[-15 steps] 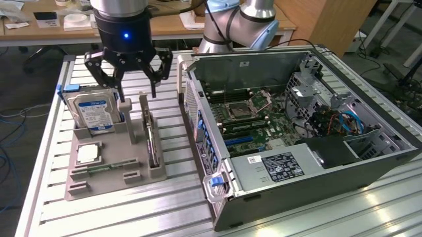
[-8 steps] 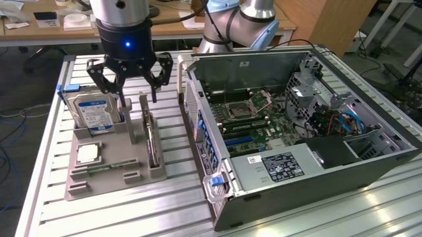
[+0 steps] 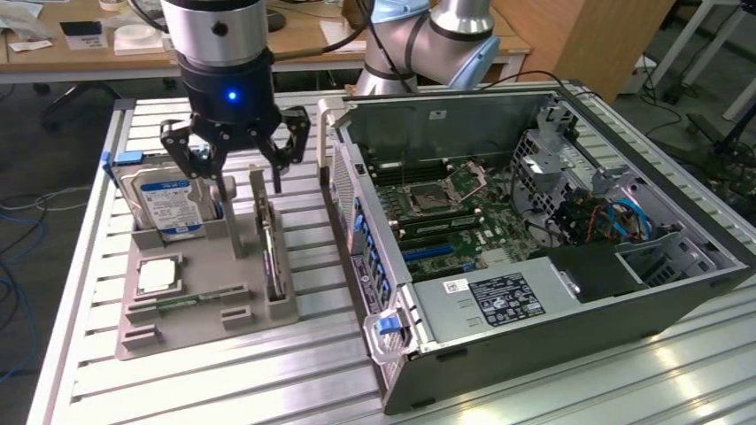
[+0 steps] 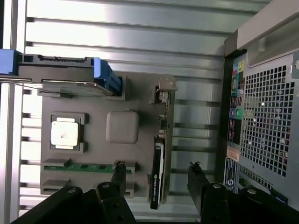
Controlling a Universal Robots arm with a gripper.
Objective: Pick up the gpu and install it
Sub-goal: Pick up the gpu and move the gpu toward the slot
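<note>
Hovering upper left in the exterior view, the gripper (image 3: 244, 173) stands wide open, empty. We note the gpu (image 3: 274, 257) on edge just beneath.

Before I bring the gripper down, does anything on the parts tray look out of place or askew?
Nothing stands out. The gpu stands edge-on in its slot on the tray, the hard drive sits upright, and the processor and memory stick lie flat in their recesses. The open gripper hangs above the gpu.
</note>
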